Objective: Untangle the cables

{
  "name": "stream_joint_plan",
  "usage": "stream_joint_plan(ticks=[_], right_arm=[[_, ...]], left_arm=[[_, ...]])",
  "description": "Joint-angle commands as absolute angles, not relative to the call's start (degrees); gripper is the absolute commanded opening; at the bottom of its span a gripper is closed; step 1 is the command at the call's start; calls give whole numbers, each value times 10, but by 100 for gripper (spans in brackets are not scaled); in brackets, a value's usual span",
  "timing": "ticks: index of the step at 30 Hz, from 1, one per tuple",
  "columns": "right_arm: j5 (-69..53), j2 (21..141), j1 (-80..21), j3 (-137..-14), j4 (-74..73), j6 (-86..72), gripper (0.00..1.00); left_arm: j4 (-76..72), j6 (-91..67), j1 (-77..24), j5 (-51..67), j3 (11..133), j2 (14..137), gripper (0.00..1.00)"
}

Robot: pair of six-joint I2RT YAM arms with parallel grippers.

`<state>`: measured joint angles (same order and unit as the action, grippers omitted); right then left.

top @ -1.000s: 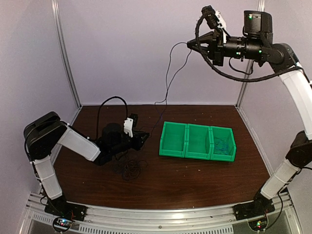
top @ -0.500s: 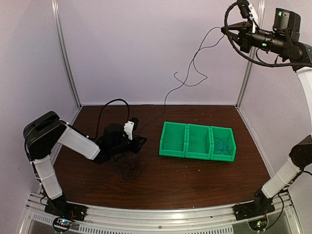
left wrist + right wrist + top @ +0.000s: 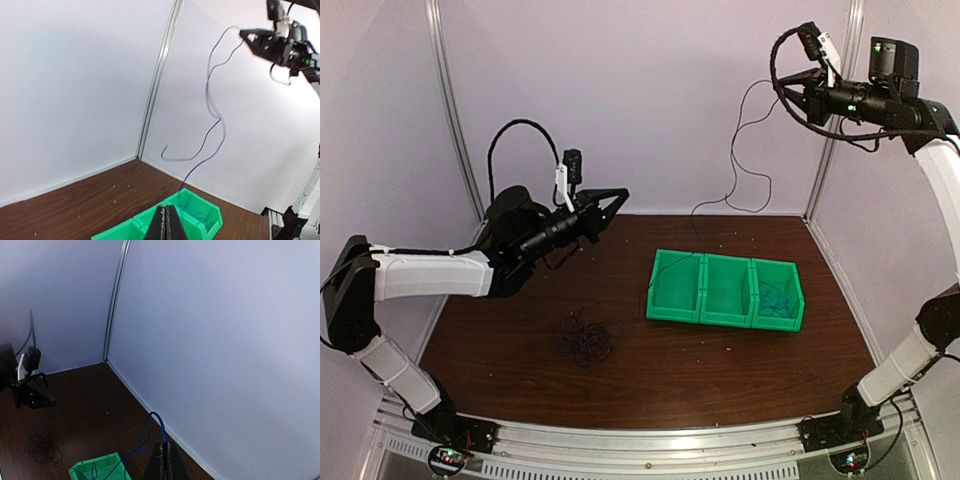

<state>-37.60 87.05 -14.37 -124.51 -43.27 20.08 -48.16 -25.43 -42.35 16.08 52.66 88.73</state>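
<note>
My right gripper [image 3: 782, 87] is high at the back right, shut on a thin blue cable [image 3: 734, 170]. The cable hangs in loose bends down to the left compartment of the green bin row [image 3: 672, 300]. In the right wrist view the fingers [image 3: 165, 444] pinch the blue cable [image 3: 159, 422]. My left gripper [image 3: 615, 197] is raised above the table's back left, shut and empty; its closed tips [image 3: 166, 207] point toward the hanging cable [image 3: 209, 85]. A small tangle of dark cables [image 3: 588, 338] lies on the table, and it also shows in the right wrist view [image 3: 42, 445].
The three-compartment green bin row stands right of centre; its right compartment holds blue wire [image 3: 778, 298]. White walls with metal corner posts [image 3: 455, 110] enclose the brown table [image 3: 720, 370]. A thick black cable loops over the left arm.
My left arm has lifted off the table by the tangle and swung up toward the back. The cable's lower end has left that spot and now hangs to the green bin.
</note>
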Motion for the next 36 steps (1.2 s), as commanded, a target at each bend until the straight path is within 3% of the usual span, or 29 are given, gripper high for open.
stream_joint_plan(ticks=[1, 3, 7, 10, 22, 36], right_arm=[[-388, 832, -141, -1180, -380, 191, 0], [-387, 828, -141, -1180, -372, 187, 0], [-384, 829, -136, -1216, -367, 187, 0], [-396, 835, -128, -1222, -365, 177, 0], [-410, 836, -127, -1214, -362, 169, 0], [-434, 844, -88, -1251, -333, 132, 0]], left_arm=[[-441, -261, -430, 215, 604, 873, 0], [-397, -248, -432, 214, 627, 880, 4], [-371, -222, -435, 178, 588, 891, 42], [-386, -184, -441, 183, 549, 909, 52], [-296, -85, -475, 292, 625, 1040, 55], [-365, -122, -480, 230, 607, 1074, 51]])
